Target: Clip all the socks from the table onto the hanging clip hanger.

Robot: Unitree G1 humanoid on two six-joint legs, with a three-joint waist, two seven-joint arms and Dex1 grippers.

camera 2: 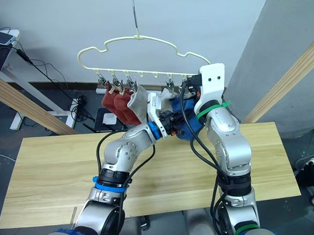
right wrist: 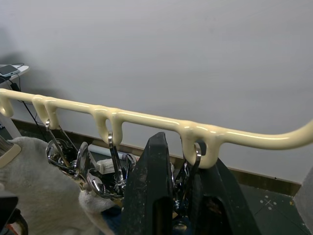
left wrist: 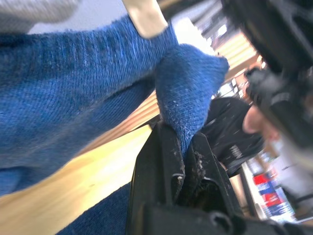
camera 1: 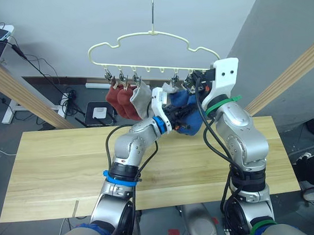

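A blue sock (camera 1: 184, 105) is held up under the right end of the clip hanger (camera 1: 149, 50), pinched by the closed left gripper (left wrist: 188, 156). A metal clip (right wrist: 188, 171) is squeezed between the right gripper's (right wrist: 183, 196) fingers. Two red socks (camera 1: 121, 100) and a grey sock (camera 1: 140, 100) hang at the left, above the table (camera 1: 52, 165).

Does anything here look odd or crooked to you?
Nothing looks damaged or spilled. The clip hanger hangs level, with two red socks and a grey sock clipped side by side; the left gripper pinches a blue sock.
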